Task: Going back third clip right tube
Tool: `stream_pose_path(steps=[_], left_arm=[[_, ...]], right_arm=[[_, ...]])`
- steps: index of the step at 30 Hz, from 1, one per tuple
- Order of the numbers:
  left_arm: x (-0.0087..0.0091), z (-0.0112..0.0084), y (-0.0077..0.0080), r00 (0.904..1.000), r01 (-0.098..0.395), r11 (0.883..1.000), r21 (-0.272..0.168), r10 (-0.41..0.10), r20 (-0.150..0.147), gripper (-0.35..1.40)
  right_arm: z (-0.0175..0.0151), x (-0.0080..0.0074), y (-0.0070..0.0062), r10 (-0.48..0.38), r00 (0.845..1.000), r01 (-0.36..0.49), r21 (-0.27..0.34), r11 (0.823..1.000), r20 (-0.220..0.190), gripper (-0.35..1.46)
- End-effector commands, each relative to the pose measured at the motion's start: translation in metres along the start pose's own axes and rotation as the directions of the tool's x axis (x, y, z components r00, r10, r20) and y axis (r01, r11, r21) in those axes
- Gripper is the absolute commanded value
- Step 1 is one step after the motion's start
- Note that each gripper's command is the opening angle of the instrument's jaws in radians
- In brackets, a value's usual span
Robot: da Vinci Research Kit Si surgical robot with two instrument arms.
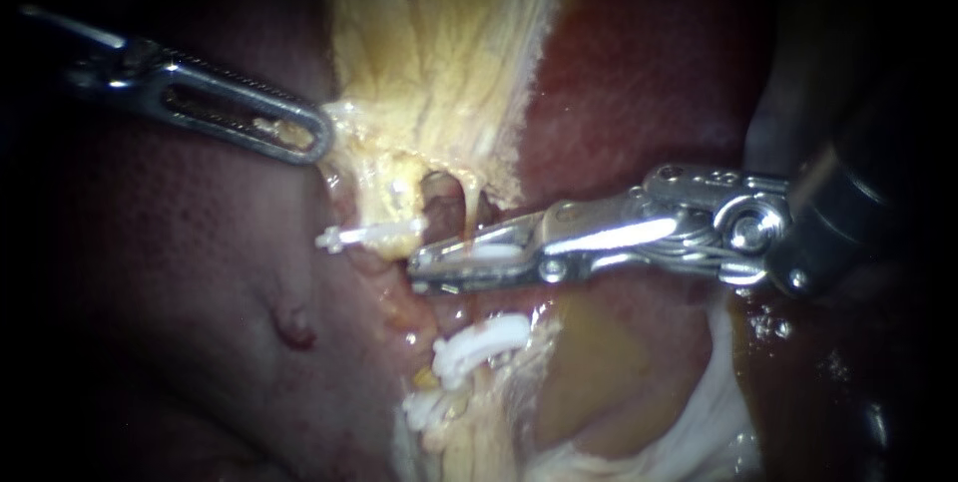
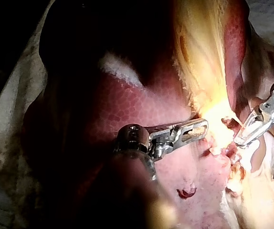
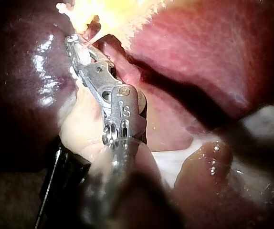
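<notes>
The right instrument [image 1: 417, 272] is reaching in across the liver [image 1: 200, 292] to the right tube [image 1: 467, 211], a thin pale strand hanging from the yellow fibrous tissue [image 1: 439, 63]. Its jaws are standing only a sliver apart and appear to be pressing from both sides on a white clip [image 1: 491, 251], which is sitting just where the tube is passing between them. On the tube's other side, the left instrument [image 1: 314, 138] is clamping its jaws together on the edge of the yellow tissue, seemingly pulling it so that the tube is hanging stretched. Just beside the tube, toward the left instrument, another white clip [image 1: 364, 236] is lying across a thicker stump, and a further clip [image 1: 479, 340] is sitting below the tube, past the right instrument's jaws. By this showing the clip is placed and the withdrawal is the step in hand, though not yet begun. The next move is calling for the jaws to release fully first, then for a straight retreat along the shaft's own line, away from the tube, without dragging the clip or snagging the strand.
</notes>
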Motion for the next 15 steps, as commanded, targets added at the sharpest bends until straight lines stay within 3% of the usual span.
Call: stream_pose_path(steps=[1,6,8,10,12,15], left_arm=[[0.0000,0.0000,0.0000,1.0000,0.000,1.000,-0.001,0.000,0.000,-0.35],[0.0000,0.0000,0.0000,1.0000,0.000,1.000,-0.001,0.000,0.000,-0.35],[0.0000,0.0000,0.0000,1.0000,0.000,1.000,-0.001,0.000,0.000,-0.35],[0.0000,0.0000,0.0000,1.0000,0.000,1.000,-0.001,0.000,0.000,-0.35],[0.0000,0.0000,0.0000,1.0000,0.000,1.000,-0.001,0.000,0.000,-0.35],[0.0000,0.0000,0.0000,1.0000,0.000,1.000,-0.001,0.000,0.000,-0.35]], right_arm=[[0.0000,0.0000,0.0000,0.000,1.000,0.000,-0.001,1.000,0.000,-0.35],[0.0001,-0.0002,-0.0001,0.005,1.000,-0.005,0.000,1.000,0.001,-0.35],[0.0002,-0.0004,-0.0001,0.003,1.000,-0.003,-0.007,1.000,-0.012,-0.03],[0.0005,-0.0004,0.0001,0.006,0.999,-0.008,-0.029,1.000,-0.051,0.29],[0.0009,-0.0001,0.0006,0.007,0.997,-0.011,-0.055,0.998,-0.072,0.45],[0.0013,-0.0001,0.0013,0.007,0.996,-0.014,-0.078,0.997,-0.084,0.49]])
